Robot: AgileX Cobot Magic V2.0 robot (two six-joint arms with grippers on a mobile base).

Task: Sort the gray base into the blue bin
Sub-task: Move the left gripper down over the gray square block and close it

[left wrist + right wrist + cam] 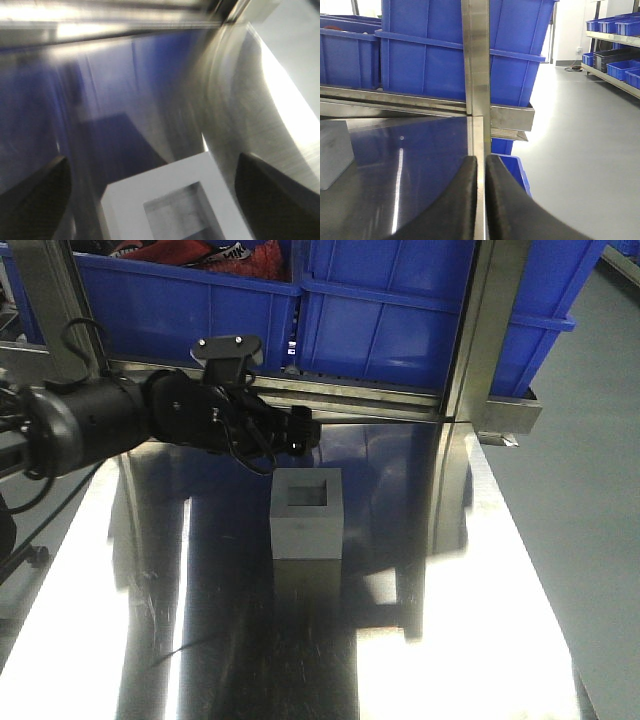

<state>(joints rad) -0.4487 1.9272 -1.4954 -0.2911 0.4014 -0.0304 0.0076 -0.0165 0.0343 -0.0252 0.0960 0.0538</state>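
The gray base [307,530] stands upright on the steel table [480,620], its square recess facing up. My left gripper [297,432] hovers just behind and left of it, above the table. In the left wrist view the left gripper [150,162] is open and empty, its fingers [35,200] spread wide on either side of the base's top [130,205]. Blue bins [385,330] stand in a row on the shelf behind the table. My right gripper [481,167] is shut and empty over the table's right edge; the base [335,152] shows far to its left.
A steel upright post [480,340] stands at the table's back right. The left bin [180,310] holds red items. More blue bins [512,170] sit below the table's right side, and others on a far shelf [615,30].
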